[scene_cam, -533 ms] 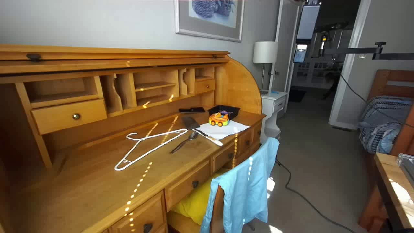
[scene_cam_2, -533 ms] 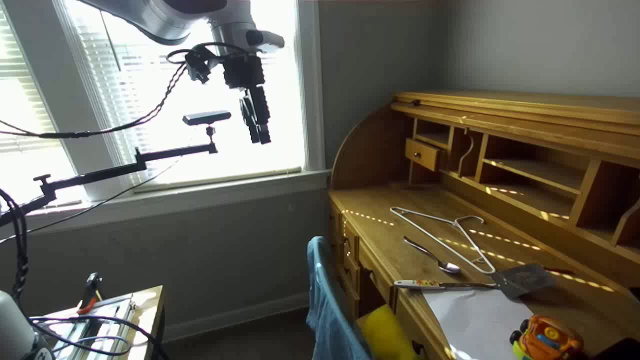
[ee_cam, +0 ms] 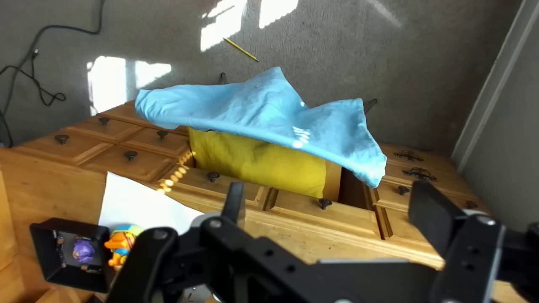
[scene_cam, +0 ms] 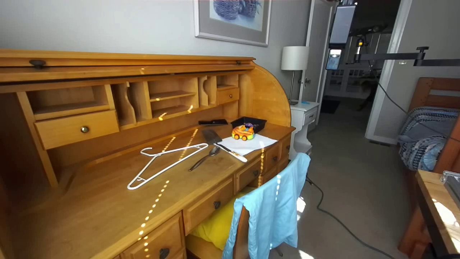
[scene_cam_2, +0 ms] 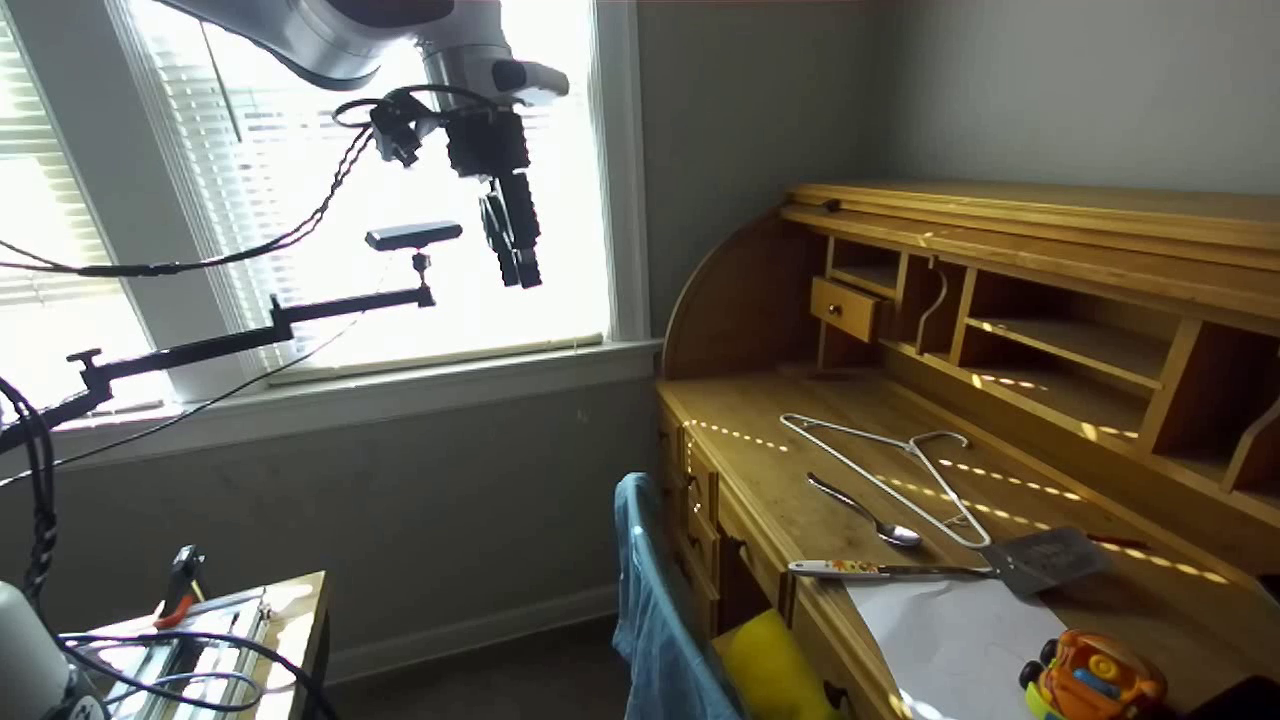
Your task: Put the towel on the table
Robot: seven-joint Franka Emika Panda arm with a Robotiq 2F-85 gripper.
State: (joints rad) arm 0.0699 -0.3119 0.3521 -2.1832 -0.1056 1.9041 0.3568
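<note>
The light sky-blue towel (scene_cam: pixel 275 208) hangs draped over the back of the wooden chair in front of the desk. It also shows in an exterior view (scene_cam_2: pixel 655 620) and across the middle of the wrist view (ee_cam: pixel 261 107). The table is the honey-coloured roll-top desk (scene_cam: pixel 97 216), also in an exterior view (scene_cam_2: pixel 745 400), with its pigeonholes at the back. My gripper (scene_cam_2: pixel 520 275) points down in the air before the window, well above the chair and apart from the towel. In the wrist view its two fingers (ee_cam: pixel 330 208) are wide apart with nothing between them.
On the desk lie a white hanger (scene_cam: pixel 167 166), a spoon (scene_cam: pixel 205 158), a spatula (scene_cam: pixel 230 151), white paper (scene_cam: pixel 264 142), an orange toy car (scene_cam: pixel 243 132) and a black tray (scene_cam: pixel 260 124). A yellow cushion (ee_cam: pixel 257 162) sits on the chair. A camera arm (scene_cam_2: pixel 350 303) stands near the gripper.
</note>
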